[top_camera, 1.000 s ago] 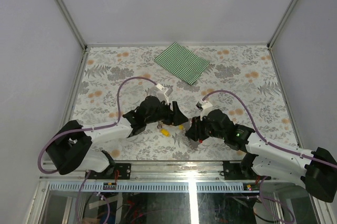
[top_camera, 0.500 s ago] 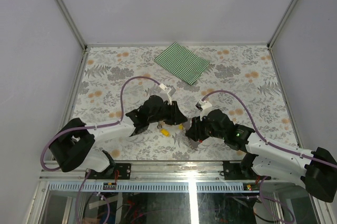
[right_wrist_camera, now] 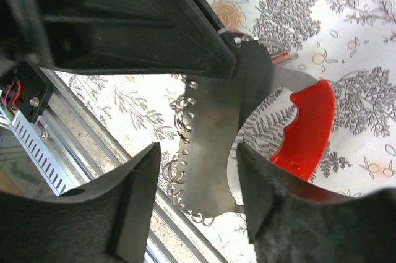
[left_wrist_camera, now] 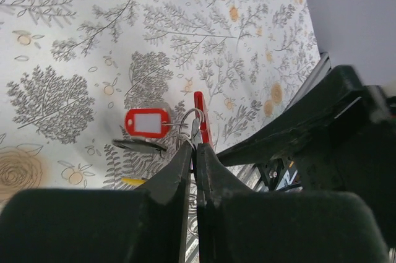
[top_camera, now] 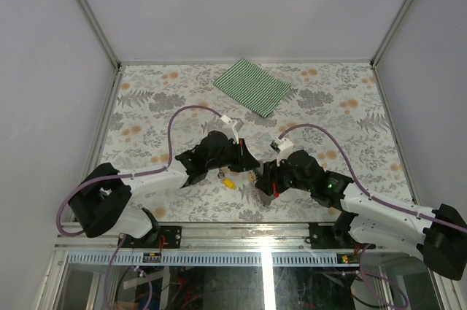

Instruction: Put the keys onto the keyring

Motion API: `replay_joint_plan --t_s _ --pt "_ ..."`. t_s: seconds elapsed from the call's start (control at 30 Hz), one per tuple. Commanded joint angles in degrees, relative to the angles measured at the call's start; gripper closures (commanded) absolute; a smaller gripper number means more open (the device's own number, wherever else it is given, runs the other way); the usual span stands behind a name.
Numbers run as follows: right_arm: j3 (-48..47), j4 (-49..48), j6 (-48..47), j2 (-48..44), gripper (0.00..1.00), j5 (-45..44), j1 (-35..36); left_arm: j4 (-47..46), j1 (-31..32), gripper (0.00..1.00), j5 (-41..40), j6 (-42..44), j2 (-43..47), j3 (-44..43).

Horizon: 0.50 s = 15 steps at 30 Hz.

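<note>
Left end effector [left_wrist_camera: 194, 145] clamps the keyring [left_wrist_camera: 200, 111] by its wire loop, likely light, stiff, slippery; right end effector [right_wrist_camera: 198, 151] parted, gripping nothing.

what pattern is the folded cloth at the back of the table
The cloth has green and white stripes, clearest in the top external view.

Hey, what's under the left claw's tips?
Past the shut left claw: a silver ring, a red tag and a red strap. A yellow key barely peeks out; the claw covers the rest.
</note>
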<state>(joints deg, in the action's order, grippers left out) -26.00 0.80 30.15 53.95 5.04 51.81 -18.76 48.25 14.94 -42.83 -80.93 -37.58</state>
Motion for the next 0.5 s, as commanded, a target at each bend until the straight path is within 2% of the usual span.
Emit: replay_joint_plan --t_s 0.0,0.47 --pt "-3.5 -3.9 -1.3 -1.1 0.37 -2.0 0.2 1.6 0.2 1.00 -2.1 -1.9 1.5 -1.7" --pt "-1.2 -6.9 0.3 0.4 0.33 1.4 0.2 5.3 0.2 1.00 -6.7 -3.0 5.2 -3.3"
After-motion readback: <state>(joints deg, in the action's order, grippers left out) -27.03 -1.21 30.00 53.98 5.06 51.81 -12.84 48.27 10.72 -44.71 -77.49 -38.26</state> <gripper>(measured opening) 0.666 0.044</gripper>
